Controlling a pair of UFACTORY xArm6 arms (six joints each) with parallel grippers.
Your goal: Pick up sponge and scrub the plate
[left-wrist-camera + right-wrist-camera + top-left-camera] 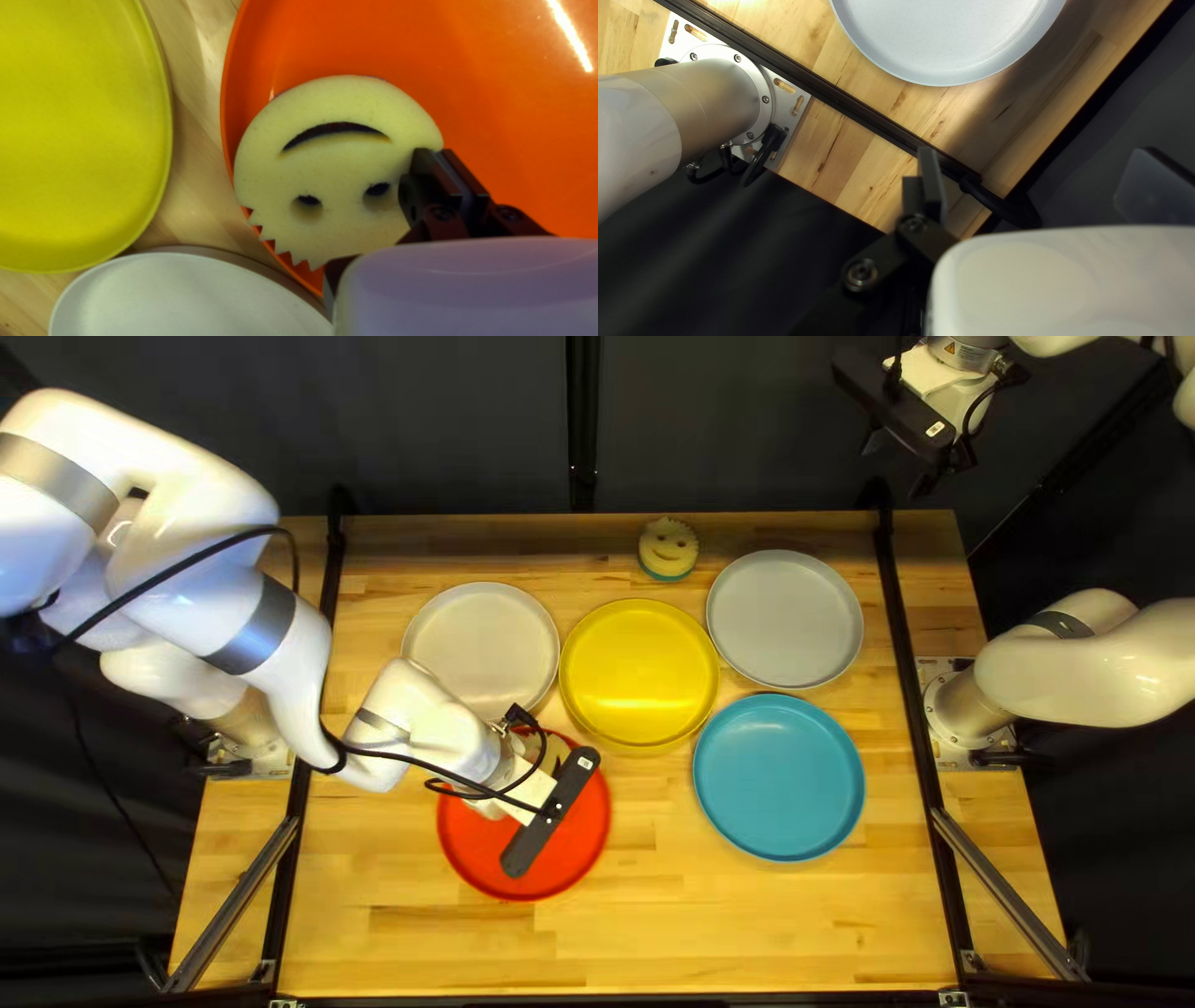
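Here the red plate (473,853) is being eyed, the sponge (330,118) lying by its rim, smile up, its edge overlapped by the left gripper's closed fingers (430,165), nothing visibly pinched! Shoved ungripped, it could be skidded off; pressed too hard, the plate might be dragged. The right gripper's fingers (932,186) are spread.

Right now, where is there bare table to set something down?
Widest: the table's near strip, bordered by the red plate and blue plate. Smaller: between the cream plate, the far sponge and the far edge. Crowded: around the yellow plate, and the red plate, under my left arm.
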